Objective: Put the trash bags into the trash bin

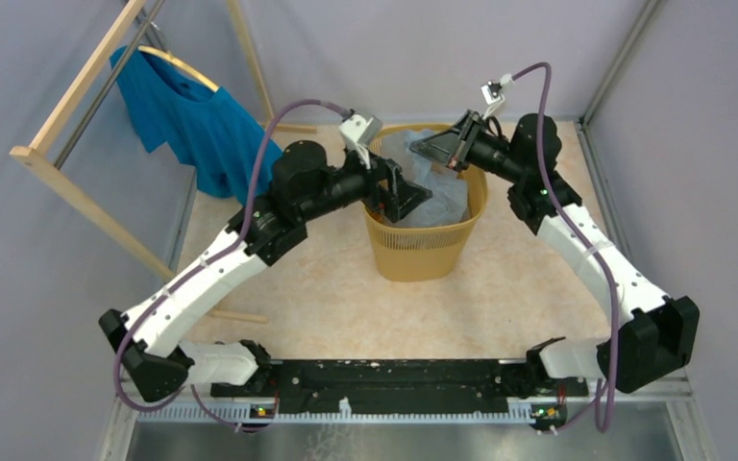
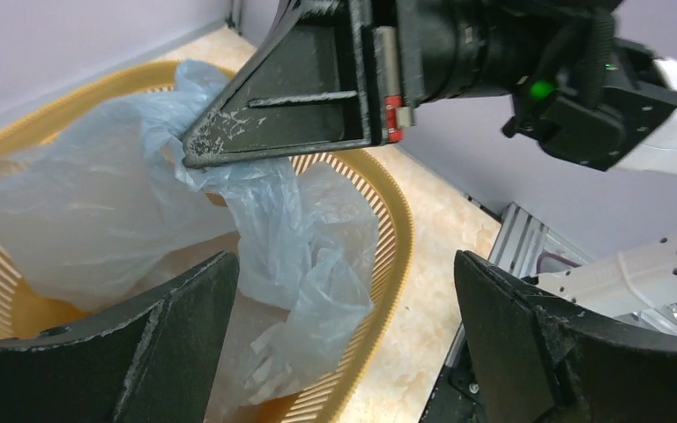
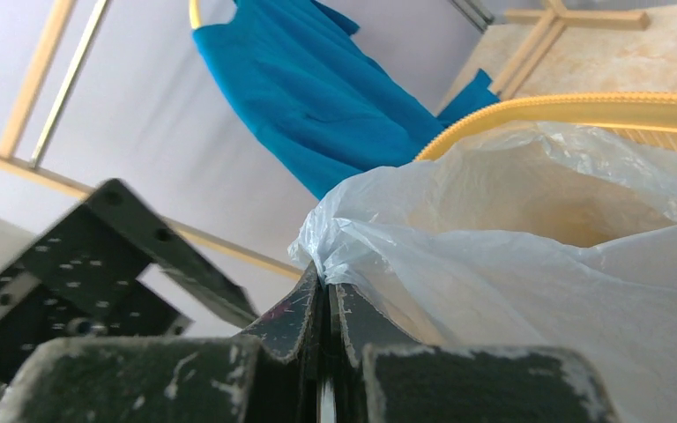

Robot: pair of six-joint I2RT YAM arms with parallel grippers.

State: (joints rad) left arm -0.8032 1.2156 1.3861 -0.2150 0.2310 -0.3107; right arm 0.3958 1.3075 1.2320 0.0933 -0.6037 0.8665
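The yellow-orange trash bin (image 1: 423, 254) stands on the floor between my two arms. A thin pale grey-blue trash bag (image 1: 447, 187) lies spread inside it, reaching up over the far rim. My right gripper (image 3: 326, 280) is shut on a bunched edge of the trash bag (image 3: 511, 264), held above the bin's far rim (image 3: 582, 106). In the left wrist view that right gripper (image 2: 189, 154) pinches the film (image 2: 79, 211) over the bin rim (image 2: 401, 238). My left gripper (image 2: 344, 300) hangs open over the bin's near-left side (image 1: 411, 205), with nothing between its fingers.
A bright blue T-shirt (image 1: 197, 120) hangs from a wooden rack (image 1: 67, 178) at the back left. Grey walls close the cell on three sides. The arms' black base rail (image 1: 394, 384) runs along the near edge.
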